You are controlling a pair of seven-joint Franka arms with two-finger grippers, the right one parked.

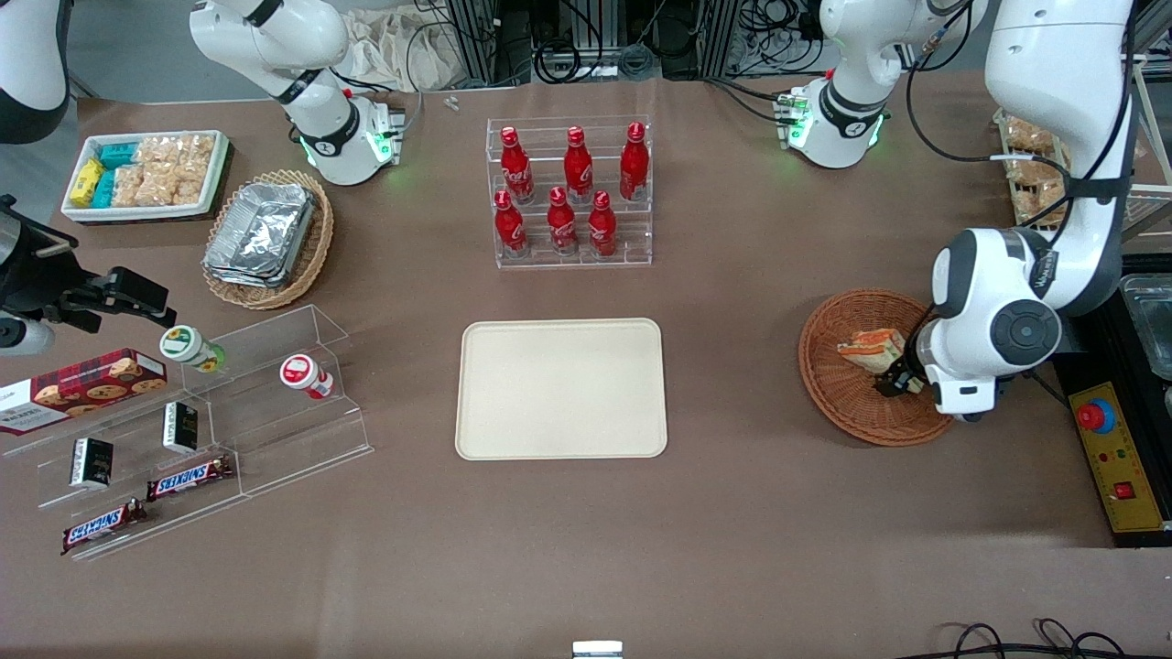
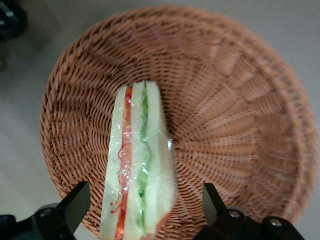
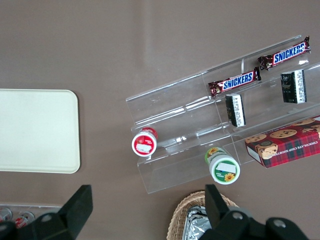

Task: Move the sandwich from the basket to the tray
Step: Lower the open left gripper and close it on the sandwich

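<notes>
Claw (image 2: 142, 210) is seen spread wide over the basket (image 1: 829, 389), with one finger (image 2: 75, 202) on each side of the sandwich (image 2: 137, 165) and a clear gap left on both sides, so nothing is gripped. In the front view the claw (image 1: 897, 380) is found above the basket, over the sandwich (image 1: 870, 348), mostly covered by the arm's wrist. The sandwich is wrapped in clear film and is stood on edge in the basket, with red and green filling visible between the white bread slices. The basket is parked on the brown desk (image 1: 732, 531) toward the working arm's end. The tray (image 1: 560, 387) is set mid-desk, well apart from the basket, with a rack of red bottles (image 1: 572, 188) farther from the front camera.
</notes>
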